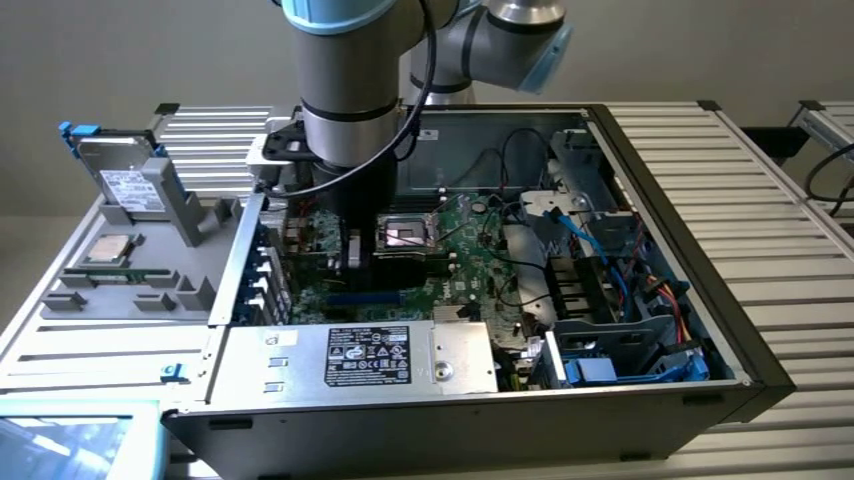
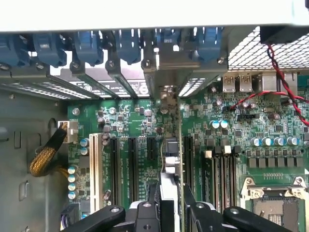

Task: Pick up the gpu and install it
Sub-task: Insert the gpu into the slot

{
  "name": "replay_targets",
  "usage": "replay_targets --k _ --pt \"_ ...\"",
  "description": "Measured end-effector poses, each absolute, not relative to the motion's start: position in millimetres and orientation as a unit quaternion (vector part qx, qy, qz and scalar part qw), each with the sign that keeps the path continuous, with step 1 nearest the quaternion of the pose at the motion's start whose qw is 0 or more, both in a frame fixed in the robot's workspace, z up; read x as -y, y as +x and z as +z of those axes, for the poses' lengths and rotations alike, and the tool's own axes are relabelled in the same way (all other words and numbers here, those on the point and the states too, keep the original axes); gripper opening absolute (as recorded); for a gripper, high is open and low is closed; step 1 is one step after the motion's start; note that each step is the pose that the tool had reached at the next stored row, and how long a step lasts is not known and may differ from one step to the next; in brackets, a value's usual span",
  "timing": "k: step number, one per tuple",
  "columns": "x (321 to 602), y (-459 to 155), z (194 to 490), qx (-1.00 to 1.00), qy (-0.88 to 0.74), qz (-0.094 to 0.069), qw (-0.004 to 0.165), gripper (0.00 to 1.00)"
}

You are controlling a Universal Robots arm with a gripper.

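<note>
The gpu [image 2: 170,162] is seen edge-on in the wrist view, standing upright over the green motherboard [image 2: 130,121] among the black expansion slots. Its silver end bracket [image 2: 169,60] reaches the rear slot openings of the case. My gripper [image 2: 170,205] is shut on the card's upper edge, one black finger [image 2: 145,212] on each side. In the exterior view my gripper [image 1: 358,245] reaches down into the open computer case [image 1: 667,130], and the gpu [image 1: 354,252] shows as a dark card under it, beside the CPU socket [image 1: 407,235].
A grey parts tray [image 1: 187,215] at the exterior view's left holds a silver hard drive [image 1: 134,185] and a processor [image 1: 107,250]. The power supply [image 1: 387,355] lies along the case's near side. Blue cables [image 1: 641,300] fill the right bay. Blue slot clips [image 2: 87,46] and a yellow braided cable [image 2: 46,154] flank the slots.
</note>
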State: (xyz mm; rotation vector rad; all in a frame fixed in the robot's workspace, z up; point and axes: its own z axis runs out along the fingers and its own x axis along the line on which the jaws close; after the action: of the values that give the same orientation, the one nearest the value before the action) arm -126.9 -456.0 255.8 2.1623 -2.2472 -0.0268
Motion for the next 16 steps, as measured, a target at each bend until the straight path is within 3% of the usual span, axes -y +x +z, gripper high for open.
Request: replay_targets --k 4,16 --pt "456 -115 272 0.721 0.693 -0.009 0.012 0.29" --pt "452 -105 276 0.721 0.693 0.005 0.021 0.29"
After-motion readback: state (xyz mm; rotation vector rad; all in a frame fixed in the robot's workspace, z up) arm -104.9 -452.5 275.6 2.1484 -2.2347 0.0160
